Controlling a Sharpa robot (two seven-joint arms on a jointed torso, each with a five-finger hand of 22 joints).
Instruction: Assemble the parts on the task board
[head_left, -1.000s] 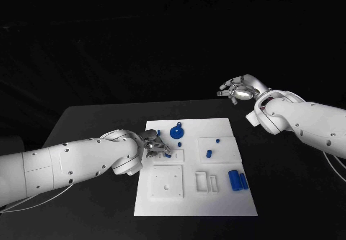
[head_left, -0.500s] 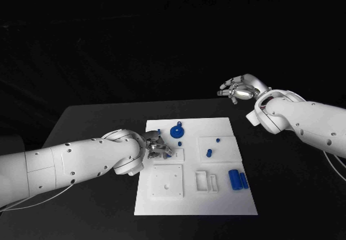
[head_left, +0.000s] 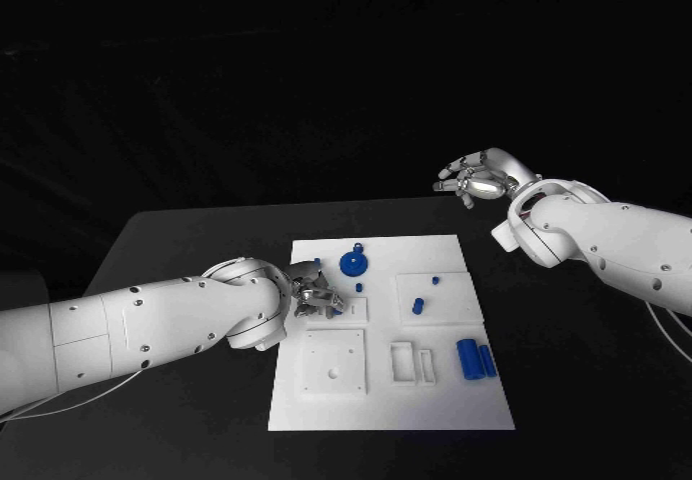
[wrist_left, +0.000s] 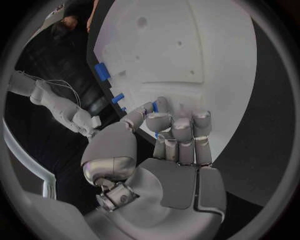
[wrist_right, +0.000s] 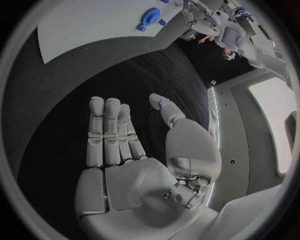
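Note:
The white task board (head_left: 433, 410) lies mid-table. My left hand (head_left: 315, 292) sits low over the board's left side, fingers curled in. The left wrist view shows its thumb and fingertips (wrist_left: 181, 125) closed round a small blue part (wrist_left: 160, 104) against the board (wrist_left: 206, 50). A blue gear (head_left: 353, 265) and a small blue peg (head_left: 358, 247) lie just beyond that hand. My right hand (head_left: 473, 178) hangs high past the board's far right corner, fingers spread and empty. In its own wrist view the hand (wrist_right: 125, 165) holds nothing, and the gear (wrist_right: 150, 15) shows far off.
Two small blue pieces (head_left: 426, 295) stand in the right-hand plate. Two blue cylinders (head_left: 476, 360) lie near the board's right edge. White recessed blocks (head_left: 335, 365) and a slotted block (head_left: 414, 362) fill the board's near half. Black table surrounds the board.
The left hand's fingers have shifted slightly over the small blue part. The right arm has not moved.

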